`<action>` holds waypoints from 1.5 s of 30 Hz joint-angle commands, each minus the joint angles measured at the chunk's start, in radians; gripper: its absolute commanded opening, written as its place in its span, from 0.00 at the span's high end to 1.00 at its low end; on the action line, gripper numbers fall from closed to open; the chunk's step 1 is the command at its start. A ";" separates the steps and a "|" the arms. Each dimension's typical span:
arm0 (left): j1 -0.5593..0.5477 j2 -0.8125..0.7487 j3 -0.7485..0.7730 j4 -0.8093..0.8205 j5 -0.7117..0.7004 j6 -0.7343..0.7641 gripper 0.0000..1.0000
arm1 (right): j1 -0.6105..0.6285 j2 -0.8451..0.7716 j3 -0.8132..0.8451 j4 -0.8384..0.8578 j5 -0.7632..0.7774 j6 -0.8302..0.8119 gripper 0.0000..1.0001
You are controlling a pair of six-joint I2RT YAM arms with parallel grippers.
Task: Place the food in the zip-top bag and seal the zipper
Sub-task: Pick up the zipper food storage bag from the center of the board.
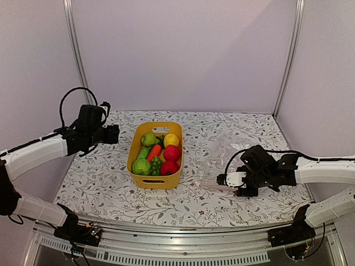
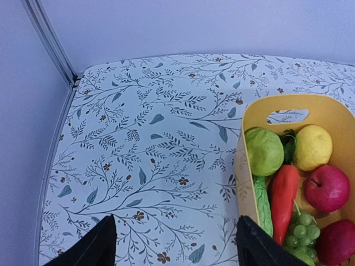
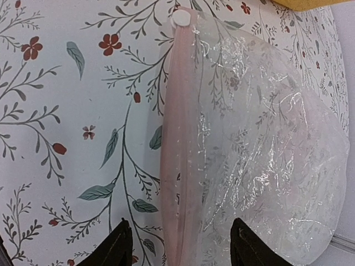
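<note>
The left hand (image 2: 175,246) hovers spread beside the yellow tub (image 2: 327,110) of food (image 2: 284,188). The right hand (image 3: 178,246), spread, straddles the zipper (image 3: 175,138) of the zip-top bag (image 3: 266,166) on the bench (image 3: 66,138).

The light was bright, soft and even, falling from above. In the overhead view the tub (image 1: 156,182) threw only a faint shadow, and the table (image 1: 233,205) bowed slightly along its near edge at the bottom of the frame. White glints ran along the creases of the zip-top bag (image 3: 266,166). My left gripper (image 2: 176,221) and right gripper (image 3: 179,221) showed as flat black shapes without detail at the bottom of the wrist frames.
</note>
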 commanded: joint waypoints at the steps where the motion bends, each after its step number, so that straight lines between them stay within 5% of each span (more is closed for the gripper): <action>1: 0.010 -0.010 -0.001 0.050 -0.051 0.048 0.27 | 0.033 0.051 -0.007 0.102 0.133 0.018 0.41; 13: 0.032 -0.020 0.002 0.053 -0.024 0.039 0.27 | 0.095 0.209 -0.002 0.245 0.300 0.033 0.55; 18: 0.032 -0.026 0.002 0.060 -0.017 0.036 0.28 | 0.086 0.184 0.007 0.303 0.359 0.014 0.81; 24: 0.031 -0.050 -0.024 0.118 0.076 -0.003 0.29 | -0.062 0.138 0.082 0.301 0.279 0.037 1.00; 28: 0.014 -0.067 -0.038 0.183 0.191 -0.055 0.30 | -0.208 0.101 0.156 0.279 0.175 0.077 1.00; 36: -0.203 -0.034 -0.020 0.304 0.141 -0.097 0.31 | -0.451 0.056 0.258 0.253 0.006 0.194 1.00; 45: -0.509 0.217 0.159 0.373 0.057 -0.284 0.31 | -0.463 0.036 0.283 0.273 -0.076 0.345 1.00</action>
